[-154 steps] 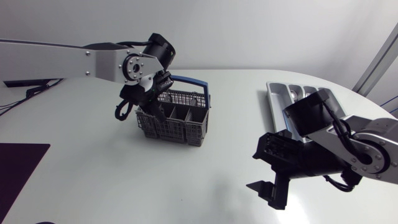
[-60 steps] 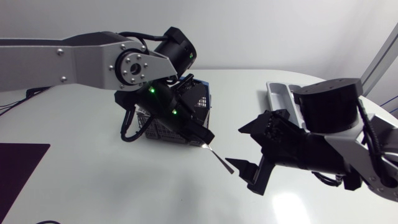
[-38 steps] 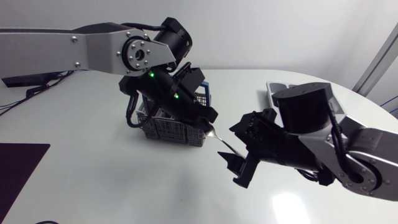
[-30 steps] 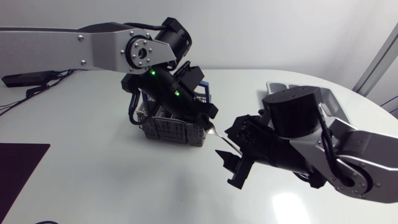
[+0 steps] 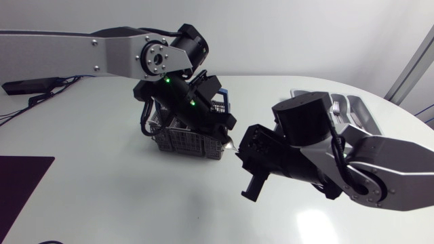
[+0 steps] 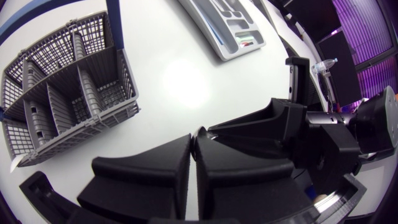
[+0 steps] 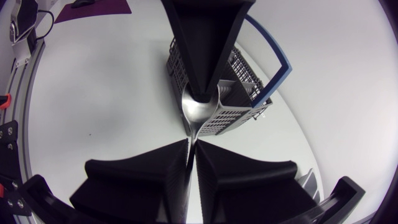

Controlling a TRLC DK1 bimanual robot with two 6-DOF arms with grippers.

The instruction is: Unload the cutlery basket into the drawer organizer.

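Your spoon is held in the air just beside the cutlery basket, above the tabletop. The left gripper has its fingers pinched on the bowl from both sides. The right gripper meets it tip to tip, fingers closed narrow on the handle. The drawer organizer lies well apart from both

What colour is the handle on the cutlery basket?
Blue; the handle shows best in the right wrist view.
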